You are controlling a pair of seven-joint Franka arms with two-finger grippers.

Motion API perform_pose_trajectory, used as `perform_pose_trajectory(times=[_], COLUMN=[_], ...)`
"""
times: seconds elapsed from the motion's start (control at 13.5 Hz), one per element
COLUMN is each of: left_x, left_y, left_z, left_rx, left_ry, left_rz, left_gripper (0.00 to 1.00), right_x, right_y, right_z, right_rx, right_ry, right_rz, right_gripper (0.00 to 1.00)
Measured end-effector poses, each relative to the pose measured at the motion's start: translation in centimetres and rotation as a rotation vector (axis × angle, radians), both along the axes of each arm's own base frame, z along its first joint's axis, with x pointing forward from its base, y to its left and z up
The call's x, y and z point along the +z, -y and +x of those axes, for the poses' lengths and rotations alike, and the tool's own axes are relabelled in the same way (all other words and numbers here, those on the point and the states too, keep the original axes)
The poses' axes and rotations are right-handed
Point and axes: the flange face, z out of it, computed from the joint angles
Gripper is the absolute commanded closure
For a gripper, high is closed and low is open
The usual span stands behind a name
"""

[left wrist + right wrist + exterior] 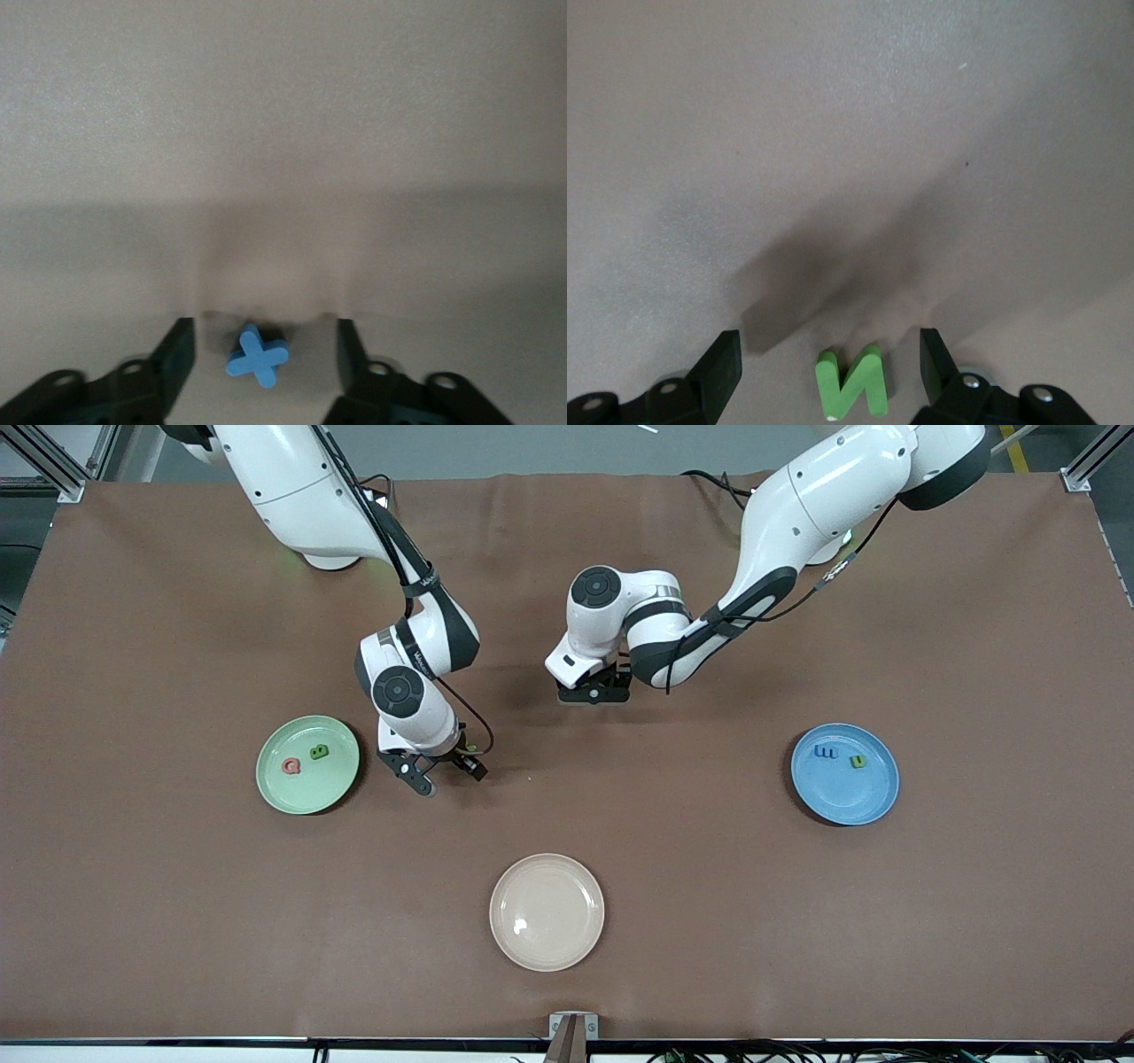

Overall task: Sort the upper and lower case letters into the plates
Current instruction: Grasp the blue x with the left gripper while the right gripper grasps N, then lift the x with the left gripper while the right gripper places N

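Down low over the middle of the table with the left gripper (594,693), released, fingers standing apart on either side of a small blue x (257,357) and touching neither flank of it

Down low too with the right gripper (431,773), just beside the mint green plate (301,799), likewise released, fingers wide on either side of a bright green N (852,382) lying flat on the brown table cover

Already in the mint green plate: a pink letter (291,765) and a dark green letter (319,753). In the blue plate (842,802), toward the left arm's end of the table: a dark blue letter (826,753) and an olive letter (858,761). Nothing in the cream plate (547,911), nearest the front camera

Judging by the look: thick, matt, foam-like or wooden pieces, very light, stiff enough to pinch, not fragile, not slippery. Likely to skate or spin on the cover if nudged by one finger first, so best to close evenly from both sides

For the x: pinch across the crossing, or across two arm tips facing each other, never on a single slanted arm. For the N: squeeze across the two outer upright strokes, flat faces against the pads, low near the cover. Gentle force only; no weight to fight, merely a small piece to keep from twisting
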Motion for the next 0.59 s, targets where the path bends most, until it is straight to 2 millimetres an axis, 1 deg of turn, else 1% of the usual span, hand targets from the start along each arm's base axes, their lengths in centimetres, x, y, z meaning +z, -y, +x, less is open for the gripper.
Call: perform_pose_trajectory(times=[0.07,0.52,0.59], left_x=[-0.17,-0.53,-0.53], left_y=[-0.02,-0.04,-0.04], left_z=[-0.04,-0.18,-0.18], left_rx=[0.0,0.0,0.0], left_ry=[-0.003,-0.011,-0.011], left_rz=[0.001,0.002,0.003], left_gripper=[0.5,0.5,0.5], right_x=[-0.02,-0.16,-0.22], right_y=[-0.09,-0.73,-0.92], right_z=[-0.04,-0.46,-0.6], right_rx=[-0.006,-0.008,-0.009], right_ry=[0.0,-0.004,-0.005], right_rz=[0.0,-0.003,-0.004], right_gripper=[0.15,0.25,0.28])
